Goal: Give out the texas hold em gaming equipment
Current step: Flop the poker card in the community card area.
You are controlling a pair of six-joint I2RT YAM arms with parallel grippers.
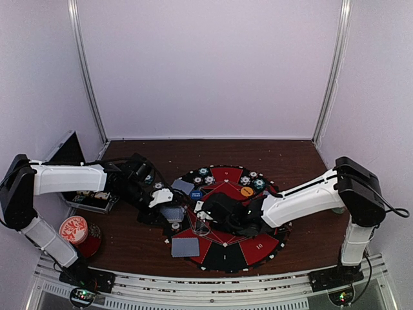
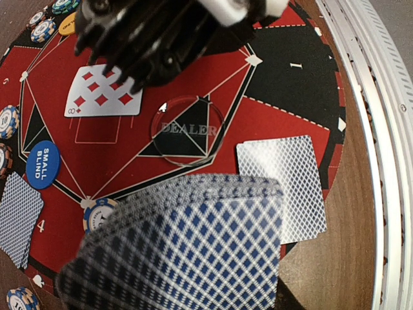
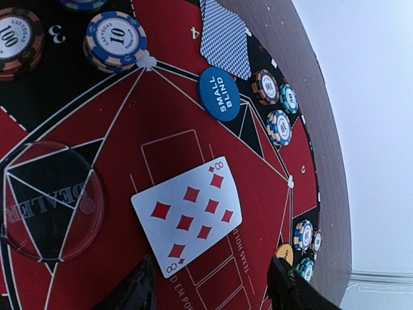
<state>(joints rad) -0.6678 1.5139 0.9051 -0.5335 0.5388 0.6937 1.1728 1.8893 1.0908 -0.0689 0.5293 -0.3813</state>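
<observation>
Clear card fan at lower edge

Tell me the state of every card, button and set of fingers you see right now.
Eight of diamonds: face up, flat on the mat.
Dealer button: flat left of the mat's centre.
Small blind button: flat, lettering up.
Card at the near rim: face down.
Card by seat four: face down.
Fanned cards: backs up, held.
Left fingers: shut on the fanned cards.
Right fingers: open, either side of the eight of diamonds.
</observation>
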